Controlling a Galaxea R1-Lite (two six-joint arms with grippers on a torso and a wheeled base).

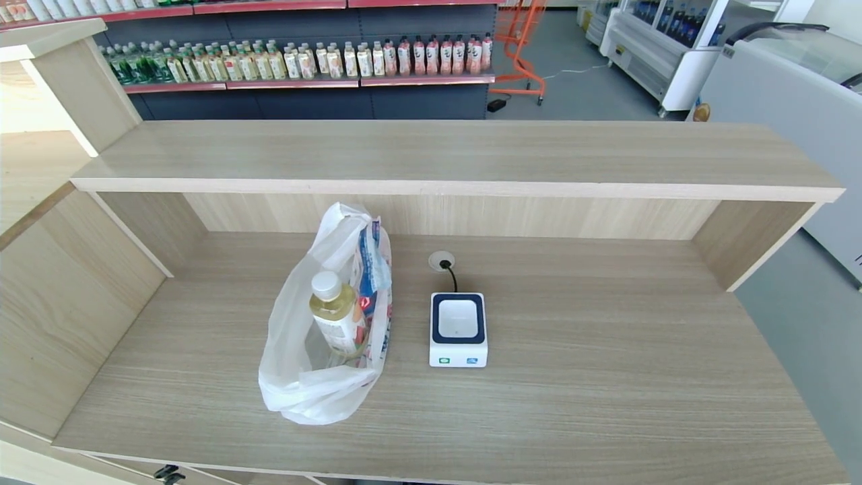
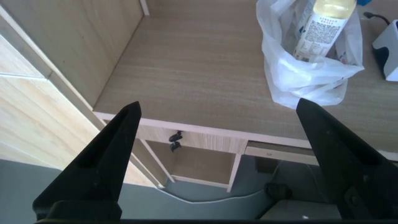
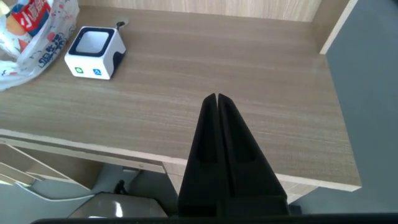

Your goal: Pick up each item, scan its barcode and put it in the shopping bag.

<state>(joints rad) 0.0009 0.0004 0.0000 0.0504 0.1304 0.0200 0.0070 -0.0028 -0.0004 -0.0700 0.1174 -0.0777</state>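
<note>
On the wooden worktop (image 1: 606, 350), left of middle: a white plastic shopping bag (image 1: 316, 377), mouth open upward, slumped and stretched from the near edge toward the back wall, one handle loop raised at the far end.

Inside the bag: a bottle (image 1: 335, 316) of pale yellow drink. Upright, long axis near vertical, white cap at the top, labelled body sunk into the plastic. Behind the bottle, toward the back wall, a blue, white and red packet (image 1: 369, 263) on end against the bag's right side, long axis also upright.

Just right of the bag, close beside it and seemingly not touching: a small white barcode scanner (image 1: 458, 329) with a dark blue frame, window facing up. From its far side, a black cable (image 1: 450, 276) to a round grommet (image 1: 442, 261) in the worktop.

Left pincer (image 2: 219, 107): released, black fingers (image 2: 118, 149) spread wide with nothing between them, held over the near left edge of the worktop, bag (image 2: 298, 74) and bottle (image 2: 323, 28) ahead and well apart from it.

Right pincer (image 3: 216, 98): clenched, fingers pressed flat together on nothing, held over the near right part of the worktop, well apart from the scanner (image 3: 94, 51) and the bag (image 3: 25, 43) beyond.
</note>
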